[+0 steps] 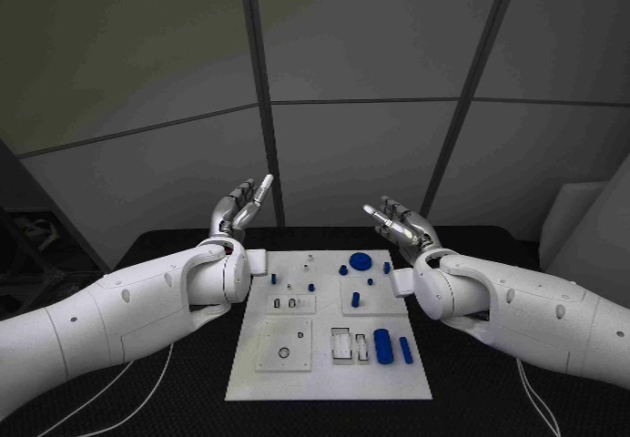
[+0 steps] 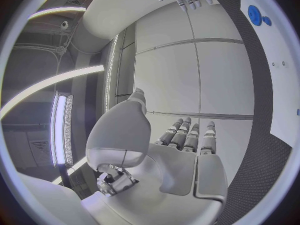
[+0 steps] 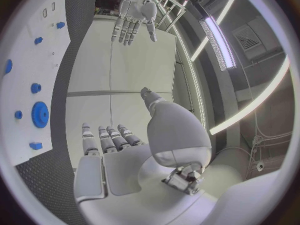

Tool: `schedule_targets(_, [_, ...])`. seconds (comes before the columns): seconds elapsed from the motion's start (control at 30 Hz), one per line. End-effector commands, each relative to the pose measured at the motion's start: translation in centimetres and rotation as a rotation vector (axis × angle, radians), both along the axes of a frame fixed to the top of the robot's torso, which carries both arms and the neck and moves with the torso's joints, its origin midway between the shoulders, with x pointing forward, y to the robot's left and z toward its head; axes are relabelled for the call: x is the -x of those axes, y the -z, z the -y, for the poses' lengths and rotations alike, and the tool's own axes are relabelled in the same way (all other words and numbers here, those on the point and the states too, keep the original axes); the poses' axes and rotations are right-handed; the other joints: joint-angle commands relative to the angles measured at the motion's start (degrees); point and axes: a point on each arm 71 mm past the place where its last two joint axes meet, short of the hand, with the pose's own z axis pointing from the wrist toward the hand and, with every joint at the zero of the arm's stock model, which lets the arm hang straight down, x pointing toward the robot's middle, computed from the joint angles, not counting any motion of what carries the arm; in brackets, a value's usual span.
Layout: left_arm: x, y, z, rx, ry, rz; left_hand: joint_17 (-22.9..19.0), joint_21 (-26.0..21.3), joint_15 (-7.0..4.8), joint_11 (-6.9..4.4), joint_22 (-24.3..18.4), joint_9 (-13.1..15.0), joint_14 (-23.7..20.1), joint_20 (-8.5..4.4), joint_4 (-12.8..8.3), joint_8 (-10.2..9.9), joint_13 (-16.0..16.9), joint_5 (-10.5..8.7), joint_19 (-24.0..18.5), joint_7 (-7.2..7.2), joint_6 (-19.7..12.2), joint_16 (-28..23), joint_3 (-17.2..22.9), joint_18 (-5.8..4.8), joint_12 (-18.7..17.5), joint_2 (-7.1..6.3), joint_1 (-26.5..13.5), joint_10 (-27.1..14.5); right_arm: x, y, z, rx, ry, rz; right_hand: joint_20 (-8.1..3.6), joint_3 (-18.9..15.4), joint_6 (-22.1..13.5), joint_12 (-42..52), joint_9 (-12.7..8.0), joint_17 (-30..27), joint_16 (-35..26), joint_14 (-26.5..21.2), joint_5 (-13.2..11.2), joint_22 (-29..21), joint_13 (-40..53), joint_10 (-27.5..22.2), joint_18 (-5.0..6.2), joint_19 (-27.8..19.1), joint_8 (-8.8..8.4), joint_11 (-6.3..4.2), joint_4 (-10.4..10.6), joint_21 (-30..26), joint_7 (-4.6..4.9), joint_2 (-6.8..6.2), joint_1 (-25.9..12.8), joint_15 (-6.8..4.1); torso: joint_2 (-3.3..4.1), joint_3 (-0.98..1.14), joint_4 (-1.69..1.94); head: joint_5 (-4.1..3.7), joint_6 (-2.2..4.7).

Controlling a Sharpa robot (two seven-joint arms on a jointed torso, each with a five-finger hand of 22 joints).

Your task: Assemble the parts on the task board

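The white task board [image 1: 329, 378] lies in the middle of the black table. On it are small blue parts: a round gear [image 1: 360, 260] at the far end, a thick cylinder [image 1: 383, 346] and a thin peg [image 1: 406, 350] near the front right. My left hand [image 1: 243, 208] is raised above the board's far left corner, fingers spread, holding nothing. My right hand [image 1: 399, 223] is raised over the far right corner, fingers apart and empty. The right wrist view shows my right hand [image 3: 119, 150], the blue gear [image 3: 40, 114] and the left hand [image 3: 134, 17]. The left wrist view shows my left hand [image 2: 181, 145] and the gear [image 2: 254, 15].
Recessed white plates [image 1: 285, 344] and slots [image 1: 341, 343] sit in the board. The black table [image 1: 486, 391] runs around the board on all sides. Grey wall panels stand behind the table. A cable [image 1: 145, 387] trails at the front left.
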Motion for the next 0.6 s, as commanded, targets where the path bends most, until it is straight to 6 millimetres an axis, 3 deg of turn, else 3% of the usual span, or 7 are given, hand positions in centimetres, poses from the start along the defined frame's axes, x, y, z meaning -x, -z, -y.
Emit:
schedule_targets(0.03, [-0.1, -0.3, 0.2, 0.05, 0.037, 0.025, 0.06, 0.24, 0.24, 0.13, 0.07, 0.06, 0.2, 0.25, 0.18, 0.41, 0.06, 0.22, 0.06, 0.38, 0.01, 0.38, -0.01, -0.77, 0.22, 0.33, 0.54, 0.33, -0.1, 0.2, -1.2, 0.042, -0.19, -0.039, 0.7, 1.45, 4.71, 1.23, 0.68, 0.6, 1.06, 3.78, 1.73, 0.76, 0.72, 4.62, 1.94, 2.08, 1.11, 1.45, -2.12, 1.52, 4.0, -0.35, 4.58, 1.09, 0.0, 0.0, 0.02, 0.01, 0.01])
schedule_targets(0.2, [-0.1, -0.3, 0.2, 0.05, 0.037, 0.025, 0.08, 0.3, 0.43, 0.35, 0.09, 0.08, 0.34, 0.28, 0.13, 0.47, 0.09, 0.17, 0.07, 0.6, 0.1, 0.41, 0.0, -0.78, 0.41, 0.75, 0.59, 0.47, -0.5, 0.2, -1.3, 0.057, -0.228, -0.05, 0.9, 2.25, 17.32, 4.0, 2.09, 1.79, 3.71, 16.77, 1.85, 2.48, 2.07, 19.0, 1.95, 8.24, 4.02, 2.83, -5.61, 5.12, 5.24, -1.48, 8.77, 2.31, 0.0, 0.0, 0.02, 0.01, 0.01])
schedule_targets(0.23, [-0.1, -0.3, 0.2, 0.05, 0.037, 0.025, 0.09, 0.33, 0.53, 0.46, 0.11, 0.09, 0.43, 0.32, 0.12, 0.51, 0.1, 0.15, 0.08, 0.71, 0.19, 0.42, -0.01, -0.79, 0.5, 0.87, 0.64, 0.57, -0.5, 0.2, -1.4, 0.058, -0.231, -0.051, 1.33, 2.41, 20.94, 4.63, 2.41, 2.06, 4.5, 20.87, 1.91, 3.09, 2.29, 23.03, 1.93, 10.65, 4.8, 3.26, -6.5, 6.47, 5.67, -1.77, 9.73, 2.77, 0.0, 0.0, 0.02, 0.01, 0.01])
schedule_targets(0.27, [-0.2, -0.2, -1.1, 0.064, 0.05, 0.011, 0.11, 0.37, 0.67, 0.62, 0.13, 0.11, 0.58, 0.38, 0.1, 0.57, 0.12, 0.13, 0.09, 0.87, 0.3, 0.45, -0.04, -0.8, 0.64, 1.04, 0.75, 0.72, -1.0, -0.9, 1.3, 0.24, -0.111, 0.151, 1.79, 2.67, 25.67, 5.65, 2.87, 2.61, 6.03, 27.43, 2.01, 4.2, 2.68, 28.55, 1.79, 15.15, 5.9, 3.94, -7.44, 8.87, 6.3, -2.03, 10.79, 3.44, 0.19, 0.02, 0.01, -0.09, -0.75])
schedule_targets(0.37, [-0.2, -0.1, -1.5, 0.066, 0.054, 0.007, 0.3, 0.87, 1.48, 1.4, 0.41, 0.27, 2.03, 0.8, -0.01, 0.99, 0.31, 0.16, 0.81, 1.67, 1.31, 0.68, -0.15, -0.83, 1.61, 1.76, 1.76, 2.24, -1.1, -1.1, 1.8, 0.296, -0.085, 0.202, 1.95, 3.2, 34.02, 7.32, 3.51, 3.27, 8.55, 38.26, 2.06, 6.43, 3.21, 39.12, 1.52, 25.15, 7.63, 4.6, -8.9, 14.08, 6.71, -2.45, 12.38, 3.92, 0.13, -0.06, -0.03, -0.04, -0.93])
schedule_targets(0.5, [-0.2, -0.2, -2.0, 0.067, 0.063, 0.004, 1.15, 3.06, 4.05, 4.16, 1.58, 1.51, 9.5, 2.98, -0.83, 4.25, 1.14, 0.11, 4.59, 4.27, 9.58, 2.11, -0.52, -1.05, 5.35, 2.96, 5.2, 10.45, -1.4, -1.2, 2.2, 0.362, -0.067, 0.25, 1.8, 4.05, 42.25, 8.05, 3.9, 3.3, 9.88, 43.95, 2.09, 7.35, 3.21, 46.29, 1.64, 30.94, 9.03, 4.15, -10.39, 17.11, 6.67, -3.05, 13.77, 3.85, 0.12, -0.08, 0.02, -0.08, -0.94])
schedule_targets(0.6, [0.0, -0.3, -2.6, 0.056, 0.07, 0.008, 2.65, 10.32, 5.66, 5.98, 5.28, 2.85, 24.33, 4.58, -2.75, 8.82, 2.03, 0.0, 18.17, 5.95, 18.82, 5.72, -1.27, -0.98, 9.99, 3.3, 8.59, 22.21, -1.5, -1.3, 2.4, 0.417, -0.07, 0.284, 1.13, 5.08, 44.77, 7.43, 3.5, 3.12, 10.1, 47.43, 2.12, 7.77, 2.96, 49.45, 2.02, 34.8, 8.67, 3.27, -11.33, 19.04, 5.92, -3.42, 14.27, 2.9, 0.22, -0.08, -0.09, 0.05, -1.05])
